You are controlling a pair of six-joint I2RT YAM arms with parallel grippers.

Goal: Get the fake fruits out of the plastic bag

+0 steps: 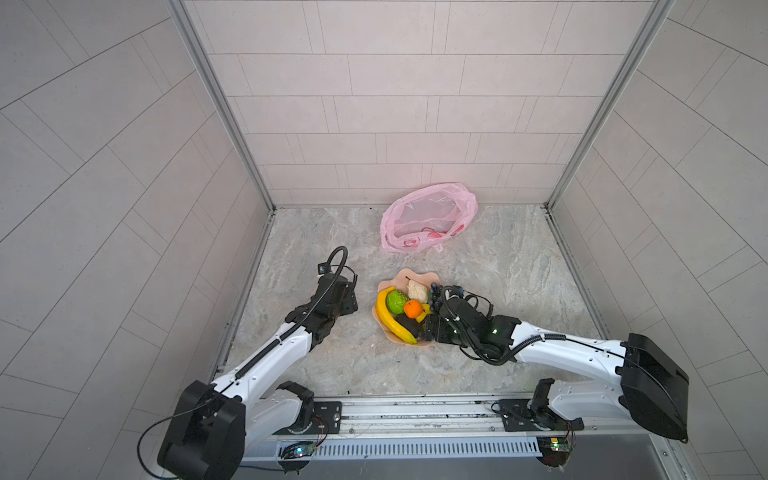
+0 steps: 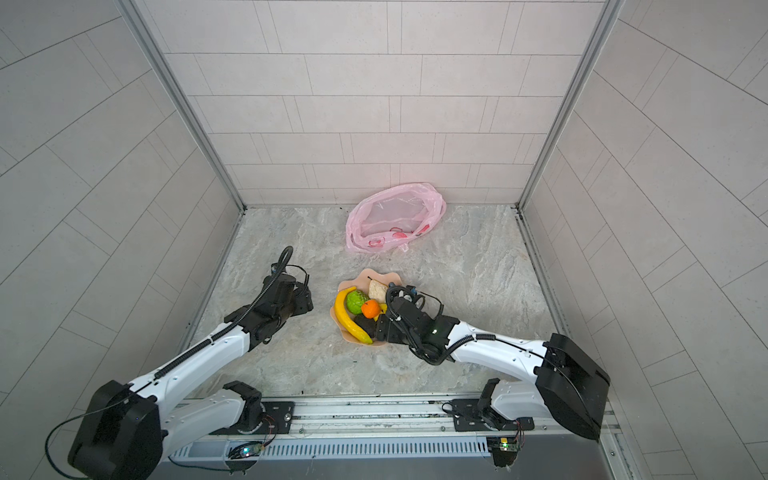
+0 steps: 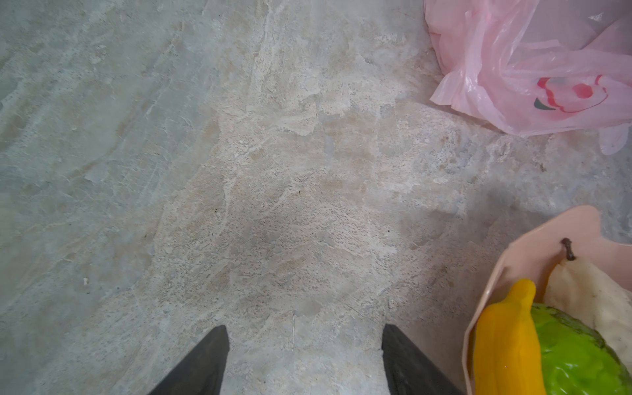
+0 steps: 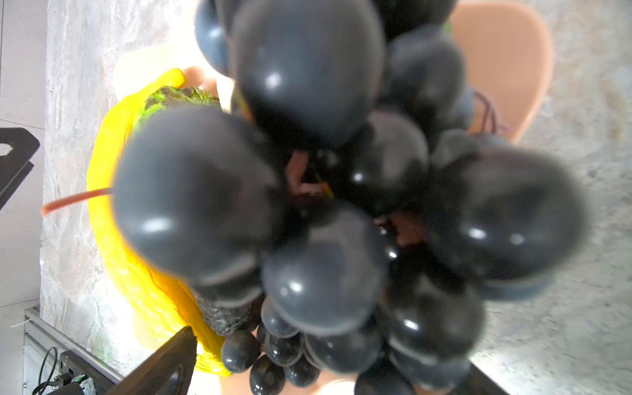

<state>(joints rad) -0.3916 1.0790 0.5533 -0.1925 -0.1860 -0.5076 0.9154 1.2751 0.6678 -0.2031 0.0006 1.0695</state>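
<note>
The pink plastic bag point(image 1: 428, 216) point(image 3: 533, 68) lies crumpled and open by the back wall, and no fruit shows in it. The fake fruits sit in a peach bowl point(image 1: 419, 275): banana point(image 1: 390, 320), green fruit point(image 1: 395, 301), orange point(image 1: 412, 308), pear point(image 1: 417, 291), lemon-like fruit point(image 1: 424, 309), avocado point(image 1: 409, 324) and grape bunch point(image 4: 325, 205). My right gripper point(image 1: 429, 327) point(image 4: 325, 372) hangs open over the bowl's right side, its fingers wide on either side of the grapes. My left gripper point(image 1: 349, 297) point(image 3: 304, 345) is open and empty above bare stone, left of the bowl.
Tiled walls close in the stone floor point(image 1: 498, 291) on the left, back and right. A metal rail point(image 1: 415, 409) carrying both arm bases runs along the front edge. The bag stands about a quarter of a bowl's width behind the bowl.
</note>
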